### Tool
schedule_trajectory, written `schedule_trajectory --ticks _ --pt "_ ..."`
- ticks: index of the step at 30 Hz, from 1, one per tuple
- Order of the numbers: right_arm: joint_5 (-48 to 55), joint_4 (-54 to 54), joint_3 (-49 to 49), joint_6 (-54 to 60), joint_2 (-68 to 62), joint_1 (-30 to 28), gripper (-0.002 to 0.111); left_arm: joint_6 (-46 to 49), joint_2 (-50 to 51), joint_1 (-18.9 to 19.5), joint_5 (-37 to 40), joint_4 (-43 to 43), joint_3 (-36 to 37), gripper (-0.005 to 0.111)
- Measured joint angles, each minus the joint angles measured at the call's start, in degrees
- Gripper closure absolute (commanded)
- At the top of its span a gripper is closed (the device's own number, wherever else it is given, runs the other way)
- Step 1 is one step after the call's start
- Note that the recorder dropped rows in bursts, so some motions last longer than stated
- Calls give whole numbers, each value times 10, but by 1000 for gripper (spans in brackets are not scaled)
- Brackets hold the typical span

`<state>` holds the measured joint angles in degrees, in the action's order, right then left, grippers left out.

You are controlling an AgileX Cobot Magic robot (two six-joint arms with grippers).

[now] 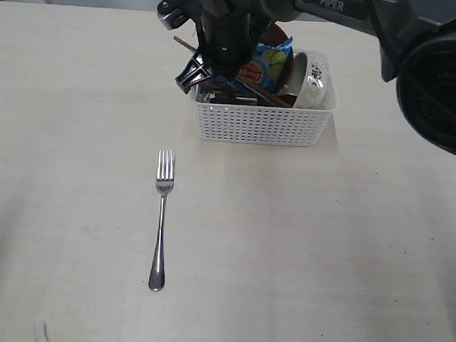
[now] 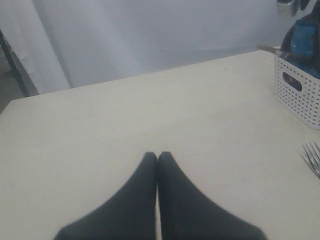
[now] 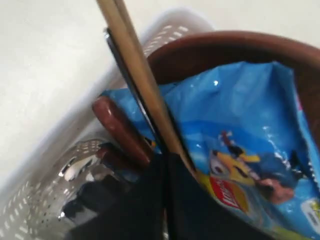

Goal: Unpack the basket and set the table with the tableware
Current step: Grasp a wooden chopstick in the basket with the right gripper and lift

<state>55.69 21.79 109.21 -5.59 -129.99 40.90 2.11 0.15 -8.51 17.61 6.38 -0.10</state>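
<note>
Two chopsticks (image 3: pixel 135 65) slant out of the basket (image 1: pixel 256 127), upper centre, just beside the right end effector's (image 3: pixel 165 159) closed tips; a grip is unclear. Left end effector (image 2: pixel 158 156), closed and empty, lies farther off.

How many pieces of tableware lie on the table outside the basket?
1. A fork lies on the table, apart from the basket, tines toward it. Other pieces are in the basket, some perhaps hidden.
</note>
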Motion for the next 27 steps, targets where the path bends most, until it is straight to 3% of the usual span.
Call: schedule_trajectory --ticks 9,12,16,27 --pt "6 -8 0 -2 55 1 108 0 0 0 0 0 0 107" --pt "9 -44 0 27 65 1 95 0 0 0 0 0 0 107" --pt "21 -92 0 67 60 1 63 0 0 0 0 0 0 107" --pt "21 4 0 27 4 4 64 0 0 0 0 0 0 107"
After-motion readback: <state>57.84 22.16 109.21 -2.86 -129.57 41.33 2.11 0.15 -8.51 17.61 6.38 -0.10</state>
